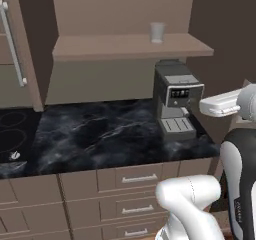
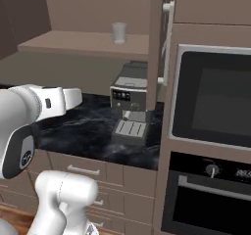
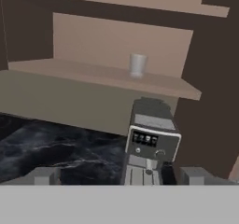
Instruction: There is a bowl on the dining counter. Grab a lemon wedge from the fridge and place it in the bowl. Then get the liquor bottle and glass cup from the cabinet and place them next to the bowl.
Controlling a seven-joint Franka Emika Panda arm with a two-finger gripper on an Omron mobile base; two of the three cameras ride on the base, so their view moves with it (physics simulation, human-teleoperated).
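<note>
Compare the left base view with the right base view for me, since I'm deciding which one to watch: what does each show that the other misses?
Left base view alone: the stovetop at the left end of the counter, and a long cabinet handle above it. Right base view alone: the built-in oven and its control knob. Both share the glass cup on the shelf, the coffee machine and the black marble counter.

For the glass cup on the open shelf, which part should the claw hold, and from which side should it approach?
Grip the cup around the middle of its side wall, coming level from the open front of the shelf. It stands upright and alone about halfway back on the shelf, above the coffee machine, so I judge a front approach clearer than one from above.
</note>
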